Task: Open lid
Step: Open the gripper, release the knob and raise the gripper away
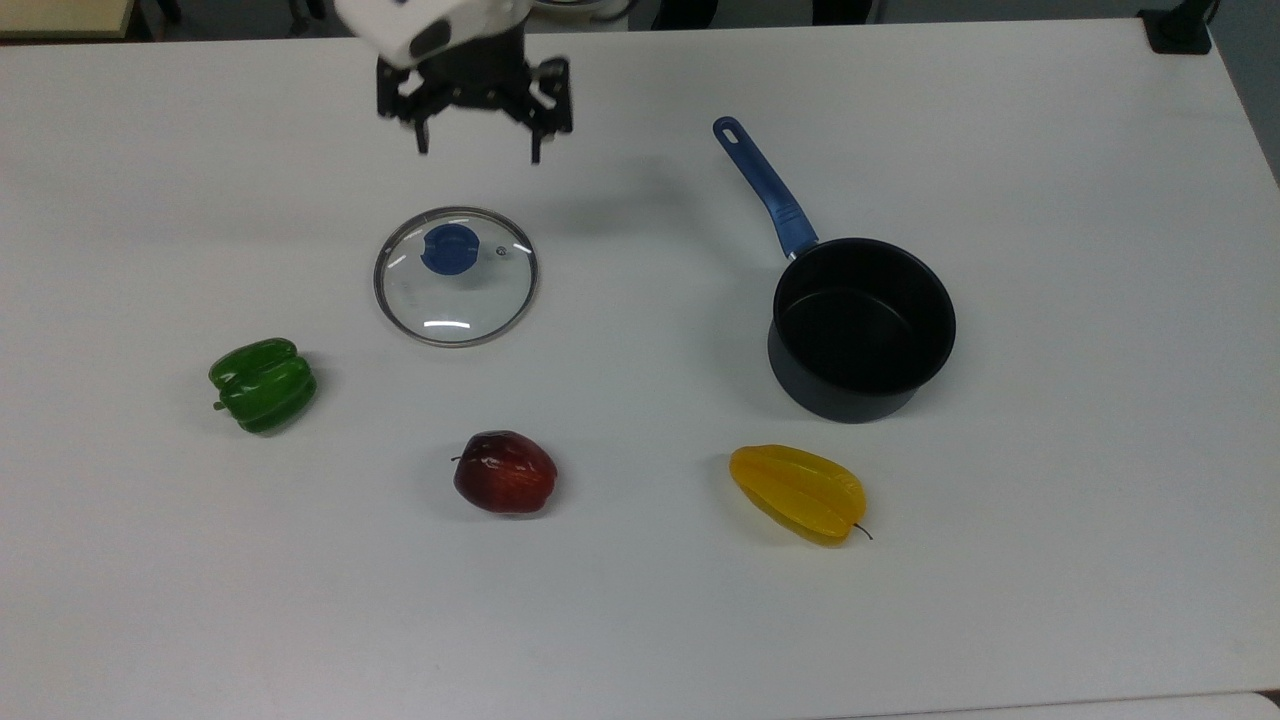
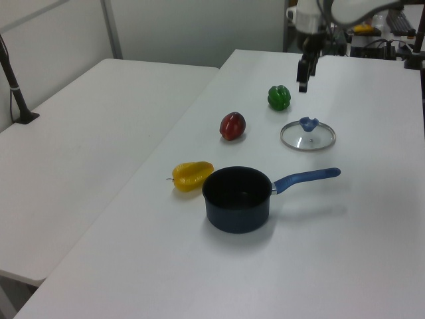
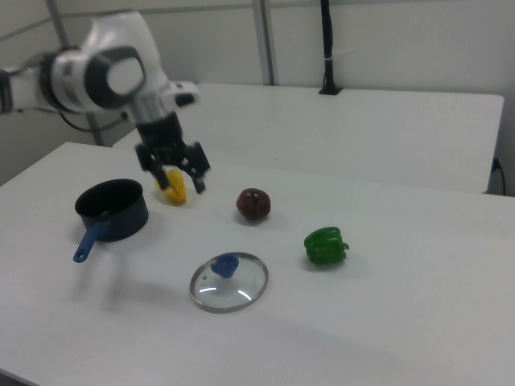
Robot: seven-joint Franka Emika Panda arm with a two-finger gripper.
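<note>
The lid, a clear glass disc with a metal rim and a blue knob, lies flat on the white table, well apart from the dark saucepan with its long blue handle. My gripper hangs open in the air, well above the lid and towards the top view's top edge, with nothing between its fingers. In the left view the gripper is high over the table behind the lid. In the right view the gripper is raised to the upper left of the lid and beside the saucepan.
A green pepper, a red apple and a yellow starfruit lie along the near side of the table in the top view. A second white table stands beside this one in the left view.
</note>
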